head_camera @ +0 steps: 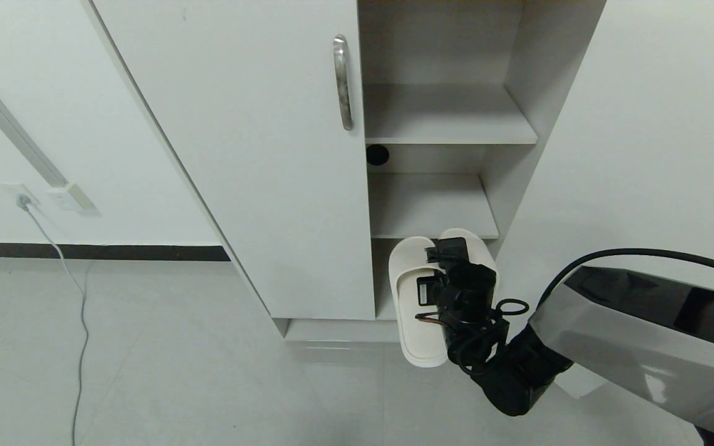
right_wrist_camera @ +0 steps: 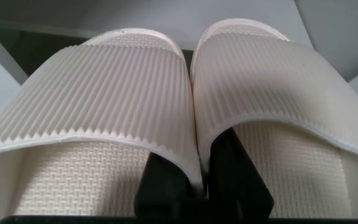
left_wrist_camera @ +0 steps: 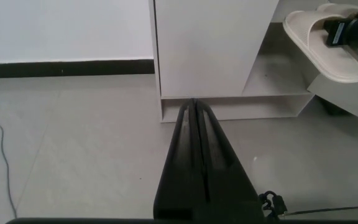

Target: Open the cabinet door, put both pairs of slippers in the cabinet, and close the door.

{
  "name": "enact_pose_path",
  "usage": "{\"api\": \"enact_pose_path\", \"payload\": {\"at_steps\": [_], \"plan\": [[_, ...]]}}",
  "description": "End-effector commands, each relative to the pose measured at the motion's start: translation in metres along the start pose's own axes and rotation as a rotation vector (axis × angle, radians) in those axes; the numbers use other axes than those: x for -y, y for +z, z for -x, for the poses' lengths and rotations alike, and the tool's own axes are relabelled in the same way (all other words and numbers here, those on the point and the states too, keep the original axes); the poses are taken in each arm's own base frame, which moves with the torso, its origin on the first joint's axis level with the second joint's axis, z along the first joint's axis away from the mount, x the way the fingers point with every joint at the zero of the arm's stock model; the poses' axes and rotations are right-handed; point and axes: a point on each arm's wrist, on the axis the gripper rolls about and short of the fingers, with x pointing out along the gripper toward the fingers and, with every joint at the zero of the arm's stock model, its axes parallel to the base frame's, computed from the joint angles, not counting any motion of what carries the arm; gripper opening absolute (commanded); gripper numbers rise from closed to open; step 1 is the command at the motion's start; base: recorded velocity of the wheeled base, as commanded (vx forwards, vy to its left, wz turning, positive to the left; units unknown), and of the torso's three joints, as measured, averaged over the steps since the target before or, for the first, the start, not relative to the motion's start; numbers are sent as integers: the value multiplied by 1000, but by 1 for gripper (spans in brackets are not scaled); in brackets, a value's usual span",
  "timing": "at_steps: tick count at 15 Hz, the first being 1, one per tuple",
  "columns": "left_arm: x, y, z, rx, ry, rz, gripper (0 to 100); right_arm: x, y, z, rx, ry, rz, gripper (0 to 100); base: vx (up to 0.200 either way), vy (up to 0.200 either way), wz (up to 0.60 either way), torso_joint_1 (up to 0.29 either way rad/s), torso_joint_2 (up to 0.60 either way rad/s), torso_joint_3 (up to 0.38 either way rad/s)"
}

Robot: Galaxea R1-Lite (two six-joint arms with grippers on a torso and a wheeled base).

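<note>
Pale grey floor [head_camera: 177, 371] runs up to a white wall, and a white cabinet [head_camera: 518, 62] stands on it.

We see one pair of cream slippers [head_camera: 416, 310] held off the floor at the mouth of the cabinet's bottom compartment, toes toward the cabinet and soles down. In the head view their toes overlap the front edge of the lower shelf [head_camera: 428, 207]; we cannot tell whether they reach inside.

Our right hand [head_camera: 450, 257] comes at them from the heel side. In the right wrist view its dark fingers [right_wrist_camera: 166, 186] sit under the ribbed straps and pinch the two inner strap edges together, so both slippers [right_wrist_camera: 104, 87] hang side by side, touching.

Above the lower shelf lies the upper shelf [head_camera: 450, 118], with a dark round hole [head_camera: 377, 155] in the back wall between them. This right half of the cabinet stands open. The left door [head_camera: 239, 155] is shut, with a metal handle [head_camera: 343, 82] upright near its edge.

Our left hand [left_wrist_camera: 195, 109] hangs low over the floor, well apart from the slippers [left_wrist_camera: 328, 43], its fingers pressed together and pointing at the cabinet's base.

Far left, a cable [head_camera: 81, 322] drops from a wall socket [head_camera: 22, 199] to the floor.
</note>
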Motion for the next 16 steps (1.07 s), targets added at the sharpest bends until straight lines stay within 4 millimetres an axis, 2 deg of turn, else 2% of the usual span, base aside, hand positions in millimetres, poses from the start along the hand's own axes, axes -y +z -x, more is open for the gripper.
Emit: {"api": "enact_pose_path", "payload": {"at_steps": [1,2,12,16], "plan": [[0,0,0,-1,0,0,0,0,3,0,6,0,-5,0,0,0,0,0,0,0],[0,0,0,-1,-2,0,0,1,6,0,14,-1,-11,0,0,0,0,0,0,0],[0,0,0,-1,0,0,0,3,8,-3,22,-7,-17,0,200,0,0,2,2,2],[0,0,0,-1,2,0,0,5,4,-5,12,-11,-12,0,0,0,0,0,0,0]]}}
